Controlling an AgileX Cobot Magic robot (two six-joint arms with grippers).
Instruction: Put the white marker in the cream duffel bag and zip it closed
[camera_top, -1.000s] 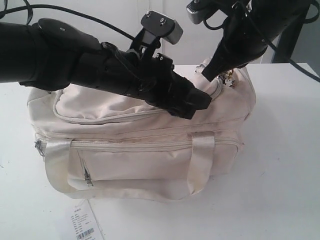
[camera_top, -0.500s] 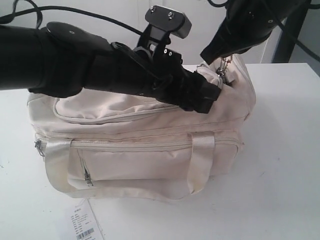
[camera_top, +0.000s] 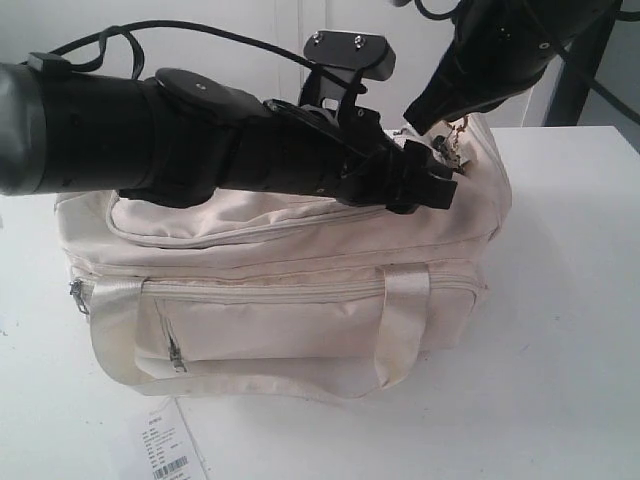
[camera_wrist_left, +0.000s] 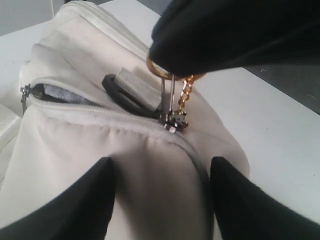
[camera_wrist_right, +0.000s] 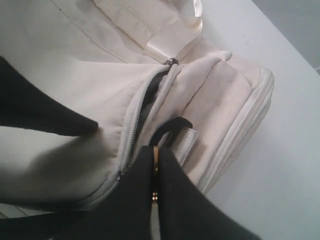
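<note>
Only txt: paper barcode tag (camera_top: 167, 448), print too small to read.

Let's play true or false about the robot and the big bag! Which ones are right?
1. The right gripper is pinching the gold ring on the zipper. True.
2. The top zipper of the cream duffel bag is zipped all the way. False: a gap is open and shows grey lining.
3. The left gripper is open. True: its fingers stand apart over the bag's fabric.
4. The paper tag lies on top of the bag. False: it lies on the table in front of the bag.
</note>
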